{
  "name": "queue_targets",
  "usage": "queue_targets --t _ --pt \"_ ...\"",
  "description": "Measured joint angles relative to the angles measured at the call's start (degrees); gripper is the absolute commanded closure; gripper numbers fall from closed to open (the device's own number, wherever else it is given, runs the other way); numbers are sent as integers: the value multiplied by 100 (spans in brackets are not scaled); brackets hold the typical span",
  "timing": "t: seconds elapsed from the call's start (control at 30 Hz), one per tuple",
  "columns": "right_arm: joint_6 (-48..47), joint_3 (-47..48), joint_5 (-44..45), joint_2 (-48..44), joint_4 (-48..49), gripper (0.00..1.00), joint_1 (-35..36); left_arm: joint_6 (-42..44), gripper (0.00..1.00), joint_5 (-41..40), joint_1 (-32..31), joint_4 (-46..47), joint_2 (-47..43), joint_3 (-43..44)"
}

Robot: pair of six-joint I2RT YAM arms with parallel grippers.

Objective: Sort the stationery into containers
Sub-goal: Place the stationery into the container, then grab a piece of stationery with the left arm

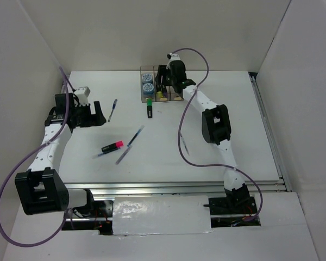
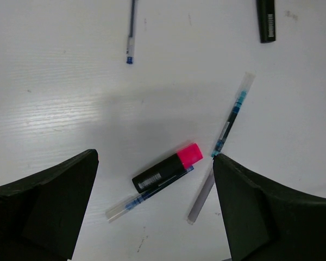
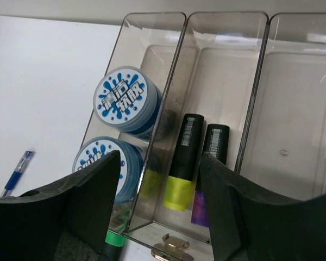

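- Left wrist view: left end effector (image 2: 155,160) is open and holds nothing. The pink highlighter (image 2: 164,169) lies on the desk (image 2: 54,98), framed between its fingertips.
- Its long axis runs diagonally with the cap up-right, oblique to the closing line, so a wrist turn probably comes before the grip.
- Thin pen (image 2: 146,196) touches its lower side, so a pinch may catch both.
- Top view: the left arm is clearly nearer this highlighter.
- Green highlighter (image 1: 150,110) lies just in front of the containers (image 3: 299,109), its axis pointing at them. The right arm is nearer.
- Right end effector (image 3: 158,185) is open and empty, hovering over the middle box. Yellow highlighter (image 3: 182,163) is inside that box and the round tubs (image 3: 122,100) are in the left box.
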Motion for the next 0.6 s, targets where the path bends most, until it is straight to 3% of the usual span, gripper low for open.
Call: queue_targets --t 0.1,0.13,0.3,0.47,0.6 --pt "39 -358 -101 -181 -7 34 -37 -52 12 -2 -319 210 -92 -87" --pt "63 -597 -157 -339 -28 34 -44 -50 20 -4 -490 269 -92 -98" --pt "28 -1641 -566 -1355 -197 33 -157 610 30 350 -1062 92 111 11" --pt "-317 -2347 -1386 -2822 -404 33 -529 1926 33 894 -743 -658 356 111" --pt "-640 -2872 -1834 -3836 -509 33 -837 2793 29 957 -643 -1169 564 114"
